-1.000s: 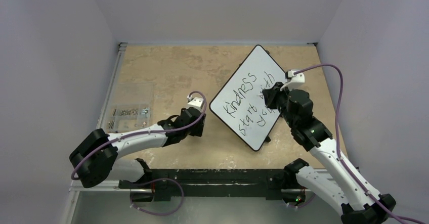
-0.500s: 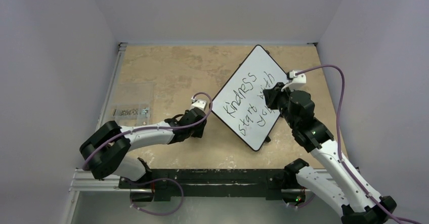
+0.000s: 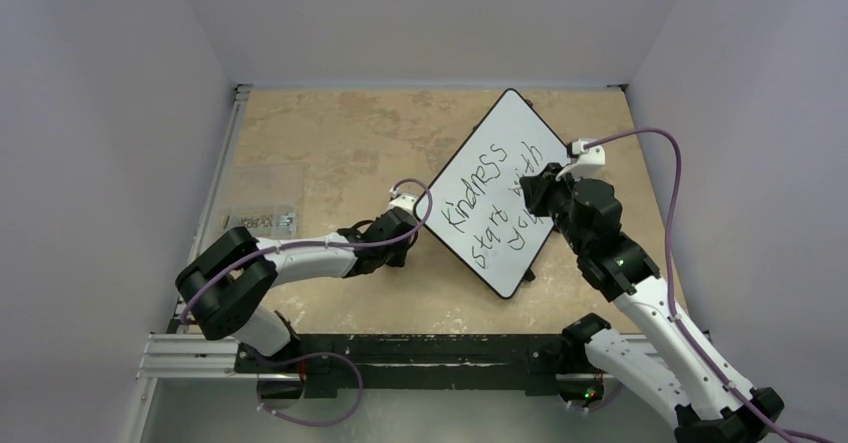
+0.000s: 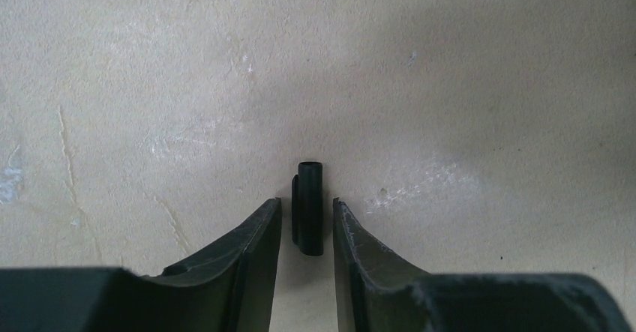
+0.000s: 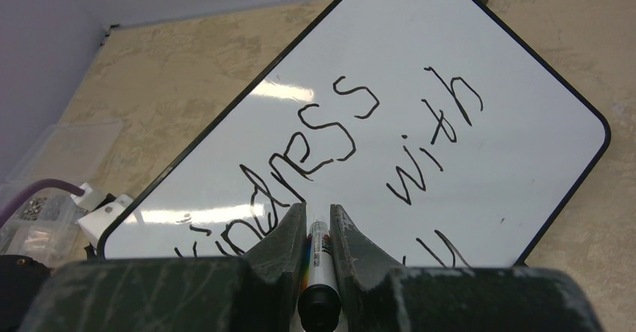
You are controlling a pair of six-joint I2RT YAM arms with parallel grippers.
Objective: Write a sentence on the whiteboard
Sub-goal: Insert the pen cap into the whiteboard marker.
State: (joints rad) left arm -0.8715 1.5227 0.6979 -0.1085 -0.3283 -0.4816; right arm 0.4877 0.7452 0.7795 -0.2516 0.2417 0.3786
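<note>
The whiteboard (image 3: 505, 143) stands tilted at mid-right of the table, one corner toward the back; it fills the right wrist view (image 5: 420, 40). The sentence (image 3: 495, 198) reads "Kindness start with", with a short third line like "you" below it; part of it shows in the right wrist view (image 5: 322, 141). My right gripper (image 3: 530, 191) (image 5: 318, 210) is shut on a white marker (image 5: 318, 261) with a black end, well above the board. My left gripper (image 3: 398, 251) (image 4: 307, 201) is low over the table by the board's left corner, jaws slightly apart around a small black cap (image 4: 309, 216) lying on the table.
A clear plastic box of small metal parts (image 3: 258, 221) sits at the table's left edge, also seen in the right wrist view (image 5: 34, 212). Grey walls close in on the left, back and right. The tabletop (image 3: 340, 143) is tan and stone-patterned.
My left arm has stretched to the right, bringing its gripper closer to the board's left corner. The right gripper and the marker have hardly moved.
</note>
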